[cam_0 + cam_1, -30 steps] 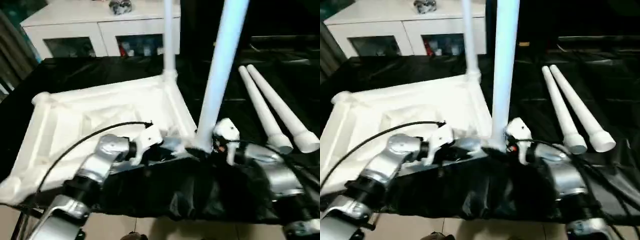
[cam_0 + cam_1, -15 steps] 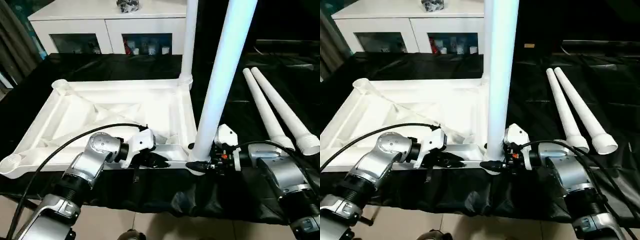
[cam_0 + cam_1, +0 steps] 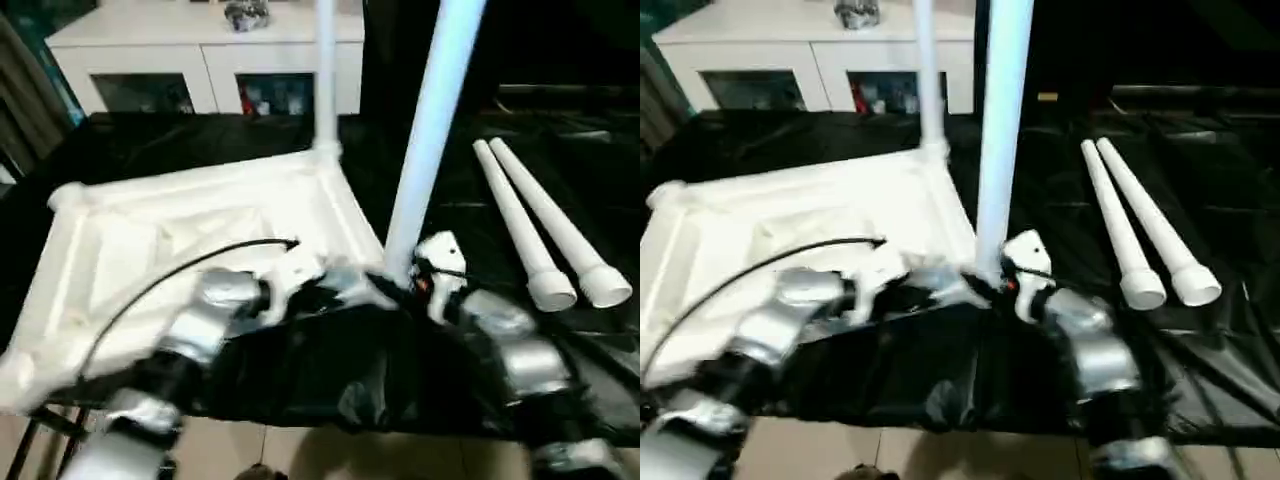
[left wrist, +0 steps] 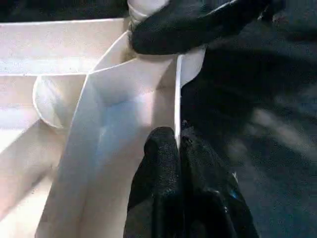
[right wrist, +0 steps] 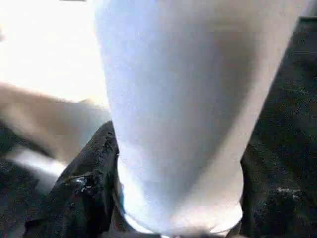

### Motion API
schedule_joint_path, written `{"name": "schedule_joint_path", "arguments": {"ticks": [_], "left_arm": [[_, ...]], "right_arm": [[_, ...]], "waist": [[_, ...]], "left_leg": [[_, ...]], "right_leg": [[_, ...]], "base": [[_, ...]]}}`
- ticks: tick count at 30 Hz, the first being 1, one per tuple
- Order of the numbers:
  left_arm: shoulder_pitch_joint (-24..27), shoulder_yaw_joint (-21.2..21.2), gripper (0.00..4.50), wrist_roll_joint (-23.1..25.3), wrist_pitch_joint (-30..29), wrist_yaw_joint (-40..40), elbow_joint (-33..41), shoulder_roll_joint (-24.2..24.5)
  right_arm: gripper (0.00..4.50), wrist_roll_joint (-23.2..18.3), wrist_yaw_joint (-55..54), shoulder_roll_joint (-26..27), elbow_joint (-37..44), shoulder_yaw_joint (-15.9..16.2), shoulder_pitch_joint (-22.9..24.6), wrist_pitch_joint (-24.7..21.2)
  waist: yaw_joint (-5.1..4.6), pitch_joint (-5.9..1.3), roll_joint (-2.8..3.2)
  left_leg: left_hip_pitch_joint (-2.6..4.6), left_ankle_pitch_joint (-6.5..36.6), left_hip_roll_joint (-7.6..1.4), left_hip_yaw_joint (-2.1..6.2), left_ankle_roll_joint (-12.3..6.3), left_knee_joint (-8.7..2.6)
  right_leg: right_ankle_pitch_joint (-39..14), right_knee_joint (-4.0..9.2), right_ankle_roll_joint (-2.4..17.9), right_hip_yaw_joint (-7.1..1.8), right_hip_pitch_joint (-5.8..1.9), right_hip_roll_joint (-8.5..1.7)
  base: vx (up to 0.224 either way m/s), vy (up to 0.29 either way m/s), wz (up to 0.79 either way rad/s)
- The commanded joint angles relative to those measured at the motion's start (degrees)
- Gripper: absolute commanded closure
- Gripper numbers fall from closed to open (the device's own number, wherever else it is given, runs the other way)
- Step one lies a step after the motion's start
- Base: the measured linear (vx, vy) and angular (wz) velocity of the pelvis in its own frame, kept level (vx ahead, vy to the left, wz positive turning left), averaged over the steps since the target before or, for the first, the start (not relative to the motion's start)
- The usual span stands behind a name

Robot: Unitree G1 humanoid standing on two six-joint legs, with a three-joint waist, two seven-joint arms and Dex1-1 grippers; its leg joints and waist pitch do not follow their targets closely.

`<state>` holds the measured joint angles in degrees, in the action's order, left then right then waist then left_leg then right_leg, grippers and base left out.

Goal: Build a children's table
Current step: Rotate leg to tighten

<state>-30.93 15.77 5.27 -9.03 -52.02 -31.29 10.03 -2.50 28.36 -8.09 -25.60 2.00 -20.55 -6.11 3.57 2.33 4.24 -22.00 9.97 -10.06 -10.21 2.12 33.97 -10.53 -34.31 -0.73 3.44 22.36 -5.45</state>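
The white tabletop (image 3: pixel 180 230) lies upside down on the black cloth, ribbed side up. One leg (image 3: pixel 325 80) stands in its far right corner socket. A second leg (image 3: pixel 430 140) stands at the near right corner, leaning slightly right. My right gripper (image 3: pixel 400 282) is shut on the flared base of this leg (image 5: pixel 178 99), a black finger (image 5: pixel 86 183) on each side. My left gripper (image 4: pixel 177 141) is shut on the thin near rim of the tabletop (image 4: pixel 124 99), just beside that corner.
Two loose legs (image 3: pixel 520 225) (image 3: pixel 565 230) lie side by side on the cloth to the right. A white cabinet with glass doors (image 3: pixel 200 60) stands behind the table. The cloth (image 3: pixel 330 380) hangs over the near table edge, with floor below.
The tabletop has turned counterclockwise on the cloth, so it looks skewed. Both grippers stay at the near right corner, left on the rim and right around the leg.
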Motion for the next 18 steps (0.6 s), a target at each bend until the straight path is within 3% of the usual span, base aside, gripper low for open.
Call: {"name": "schedule_joint_path", "arguments": {"ticks": [1, 3, 5, 6, 12, 14, 15, 18], "left_arm": [[-1.9, 2.4, 4.5, -0.4, -0.6, 5.0, -0.6, -5.1], [-2.4, 2.8, 4.5, 0.1, -0.2, 7.2, -1.3, -6.9], [-2.5, 3.1, 4.5, 0.4, 0.2, 7.1, -1.4, -7.1], [-2.5, 3.2, 4.5, 0.6, 0.4, 7.0, -1.3, -7.2], [-2.2, 2.5, 4.5, 0.7, 1.5, 4.9, -0.3, -5.7], [-2.0, 2.2, 4.5, 0.2, 2.4, 3.4, 0.1, -4.6], [-1.5, 2.4, 4.5, -0.4, 3.8, 1.1, 0.9, -3.2], [-0.3, 2.6, 4.5, -1.6, 4.9, -3.5, 2.5, -0.3]], "right_arm": [[1.76, 1.8, -3.6, 5.2, -2.9, 5.0, -0.3, -1.5], [1.76, 3.5, -10.8, 7.7, -4.9, 4.2, -1.7, -1.9], [1.76, 3.9, -11.0, 7.9, -5.1, 4.3, -1.9, 0.1], [1.2, 3.8, -10.5, 7.8, -4.9, 4.1, -1.9, 1.3], [0.77, 0.1, -5.1, 6.3, -3.1, 1.6, -1.5, 1.1], [0.67, 0.0, -3.6, 4.8, -2.9, 1.8, -1.9, 1.5], [0.67, -0.4, -1.4, 2.9, -2.6, 2.0, -2.3, 2.0], [0.67, -2.2, 6.4, -1.0, -1.8, 2.0, -2.7, 1.8]], "waist": [[-0.16, -2.56, -0.85], [-0.64, -2.5, -0.46], [-0.69, -2.63, -0.52], [-0.66, -2.62, -0.48], [-0.52, -2.87, -0.5], [-0.55, -2.88, -0.51], [-0.47, -2.94, -0.85], [-0.24, -3.11, -1.09]], "left_leg": [[1.7, 23.4, -2.56, 1.43, 1.27, -5.09], [1.6, 24.7, -2.4, 1.65, 1.7, -5.39], [1.65, 25.4, -2.45, 1.68, 1.71, -5.4], [1.65, 25.6, -2.47, 1.65, 1.59, -5.4], [1.21, 23.6, -2.57, 1.56, 0.17, -5.45], [1.1, 23.4, -2.58, 1.47, -0.06, -5.4], [1.01, 22.2, -2.57, 1.39, -0.46, -5.36], [0.84, 20.3, -2.63, 1.27, -1.43, -5.18]], "right_leg": [[-27.5, 5.72, 9.1, -2.01, -1.03, -3.34], [-28.6, 6.03, 8.3, -1.87, -1.0, -3.23], [-27.7, 6.16, 7.8, -1.93, -0.93, -3.2], [-27.5, 6.18, 7.8, -1.97, -0.85, -3.23], [-23.6, 5.79, 8.9, -2.08, -1.26, -3.22], [-22.9, 5.73, 9.3, -2.08, -1.33, -3.2], [-22.3, 5.68, 9.5, -2.11, -1.45, -3.26], [-20.5, 5.49, 10.1, -2.2, -1.64, -3.36]], "base": [[0.0, 0.0, 0.0], [0.0, 0.0, 0.0], [0.0, 0.0, 0.0], [0.0, 0.0, 0.0], [0.0, 0.0, 0.0], [0.0, 0.0, 0.0], [0.0, 0.0, 0.0], [0.0, 0.0, 0.0]]}}
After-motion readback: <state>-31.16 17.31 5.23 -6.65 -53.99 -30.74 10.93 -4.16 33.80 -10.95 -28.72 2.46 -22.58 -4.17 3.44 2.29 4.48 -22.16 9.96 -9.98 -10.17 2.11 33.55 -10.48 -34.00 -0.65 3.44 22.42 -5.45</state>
